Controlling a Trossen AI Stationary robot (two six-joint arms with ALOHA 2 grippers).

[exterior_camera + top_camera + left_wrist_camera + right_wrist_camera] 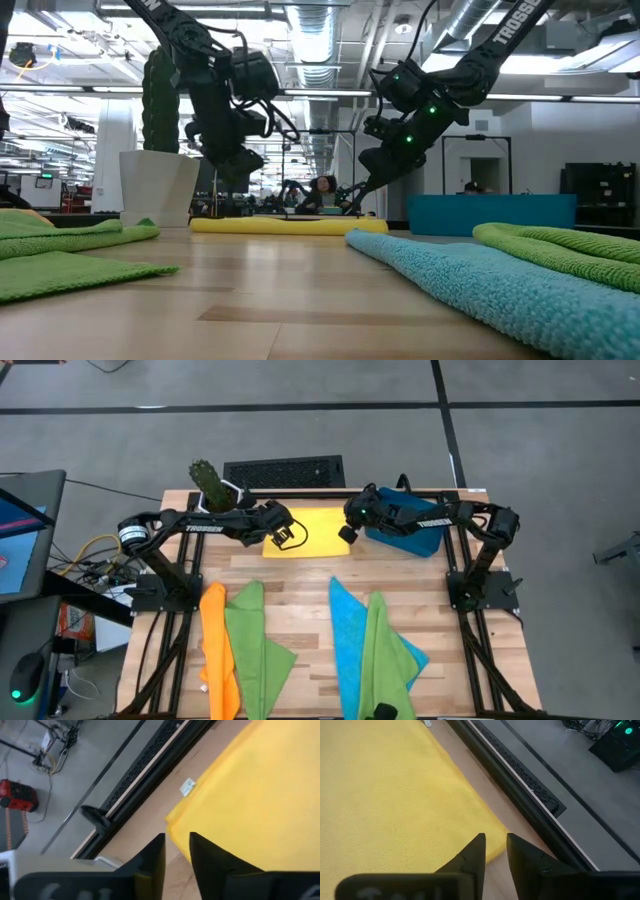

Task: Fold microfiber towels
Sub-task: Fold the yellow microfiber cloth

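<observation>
Tray (420, 542) sits beside yellow towel (310, 530), contents hidden by arm.

I count five towels on my table: one yellow towel (312, 528) lying flat at the far side, one orange towel (218, 650), one blue towel (350, 625), and two green towels (255, 645) (385, 655) at the near side. One tray (415, 538) sits at the far right. One plant pot (222, 497) stands at the far left, with one dark grille (285, 471) on the floor behind the table. I have two arms, so two pincers: my left gripper (288, 535) and my right gripper (347, 532).
</observation>
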